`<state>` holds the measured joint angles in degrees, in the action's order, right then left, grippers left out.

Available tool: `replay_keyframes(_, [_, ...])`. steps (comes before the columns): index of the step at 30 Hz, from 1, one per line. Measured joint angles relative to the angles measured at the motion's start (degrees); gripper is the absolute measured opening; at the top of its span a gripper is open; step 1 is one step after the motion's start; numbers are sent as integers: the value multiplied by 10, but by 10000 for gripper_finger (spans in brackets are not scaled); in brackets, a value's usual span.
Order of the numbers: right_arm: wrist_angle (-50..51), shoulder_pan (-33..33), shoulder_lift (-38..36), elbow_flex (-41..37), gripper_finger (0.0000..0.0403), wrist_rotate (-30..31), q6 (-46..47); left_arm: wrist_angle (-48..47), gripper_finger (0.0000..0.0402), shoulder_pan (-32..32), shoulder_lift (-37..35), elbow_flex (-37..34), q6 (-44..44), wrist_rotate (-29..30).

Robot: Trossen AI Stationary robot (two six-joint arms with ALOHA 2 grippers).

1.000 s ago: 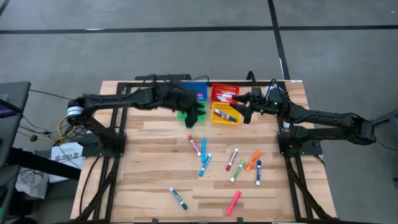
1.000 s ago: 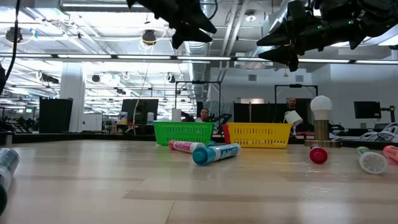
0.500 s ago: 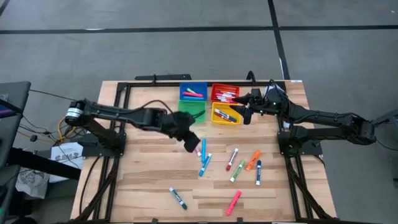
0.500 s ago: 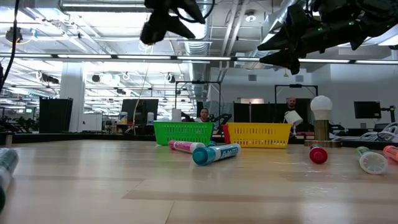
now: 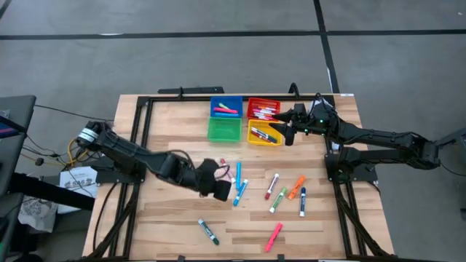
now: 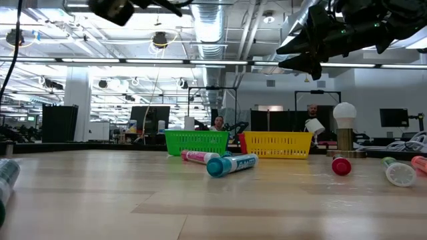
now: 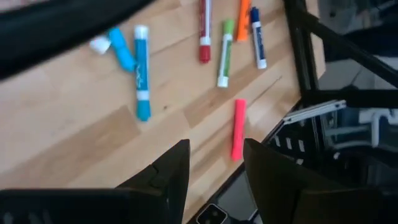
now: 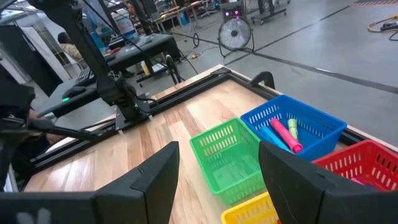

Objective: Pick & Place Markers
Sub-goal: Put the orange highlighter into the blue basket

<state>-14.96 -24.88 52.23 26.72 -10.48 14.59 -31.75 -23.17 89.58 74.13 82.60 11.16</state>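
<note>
Across the wooden table (image 5: 182,211) both dark arms reach inward: the left arm stretches from the left edge toward the middle, and the right arm waits at the far right by the bins. Four small square bins stand at the far middle: the blue bin (image 5: 226,102) and red bin (image 5: 263,102) behind, the green bin (image 5: 223,131) and yellow bin (image 5: 264,138) in front of them. Blue, red and yellow each hold a few markers; the green one looks bare inside. On the near half of the table the loose markers (image 5: 275,185) lie scattered, apart from the bins: a red one and two blue ones near the middle, a red, a green, an orange and a dark blue one to their right, a green one and a pink one nearest the front edge. The left gripper (image 5: 220,188) hovers well above the table just left of the blue pair, its fingers (image 7: 171,171) parted with nothing between them. The right gripper (image 5: 286,131) hangs over the yellow bin's right edge, fingers (image 8: 160,177) spread wide and grasping nothing.
</note>
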Motion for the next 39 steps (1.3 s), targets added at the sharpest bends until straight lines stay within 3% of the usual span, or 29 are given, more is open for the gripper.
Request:
replay_keyframes(8, [9,1,0,0,209,0,0,-6,149,-56,27,-1,55,47])
replay_keyframes(16, [31,21,0,0,209,-9,18,-7,149,-77,33,-1,-161,169])
replay_keyframes(23, [29,92,0,0,209,-87,21,-8,149,-55,19,-15,-279,219])
replay_keyframes(32, [-3,247,-1,0,209,-94,21,18,149,-1,-85,-153,-286,220])
replay_keyframes(39, [-39,371,-1,0,209,-56,20,159,149,3,-252,-319,-335,215])
